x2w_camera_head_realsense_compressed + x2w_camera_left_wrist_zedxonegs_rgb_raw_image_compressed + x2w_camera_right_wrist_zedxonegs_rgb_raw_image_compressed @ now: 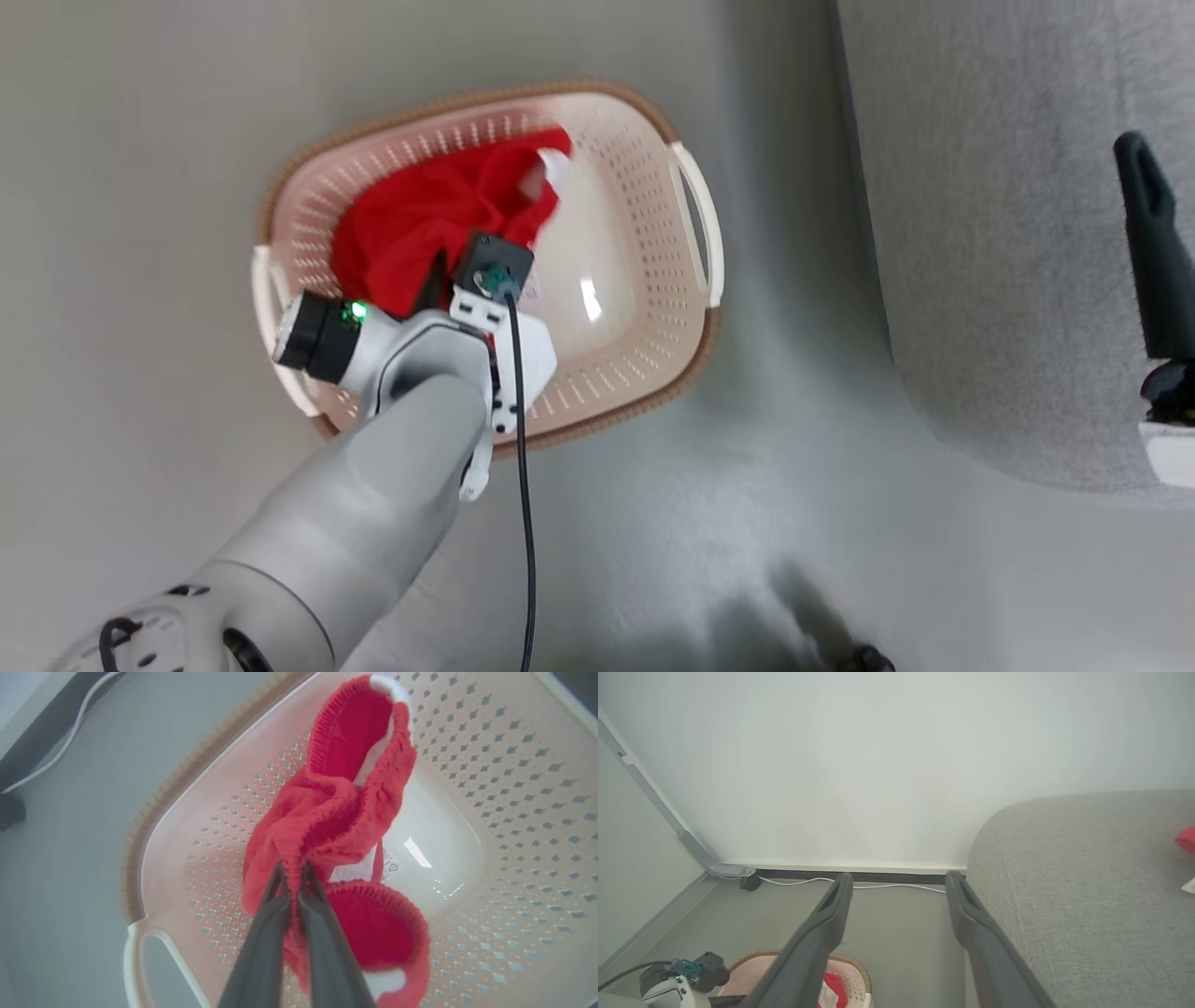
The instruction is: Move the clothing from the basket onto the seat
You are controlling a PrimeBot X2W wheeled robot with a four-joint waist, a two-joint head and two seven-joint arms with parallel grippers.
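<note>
The clothing (429,215), a red elastic-waisted piece with white trim, lies bunched in the left half of the cream basket (653,103) on the floor. My left gripper (439,280) reaches down into the basket. In the left wrist view it (294,870) is shut on a gathered fold of the red clothing (336,812) inside the basket. My right gripper (899,879) is open and holds nothing, hovering beside the grey seat (1087,896). One of its dark fingers (1153,252) shows over the seat (1008,233). Another red piece (1186,839) lies on the seat at far right.
A paper label (390,865) lies on the basket's bare bottom. Grey floor separates basket and seat. A white wall with a dark baseboard and a white cable (878,885) stands behind. A grey slanted bar (654,798) runs down the left wall.
</note>
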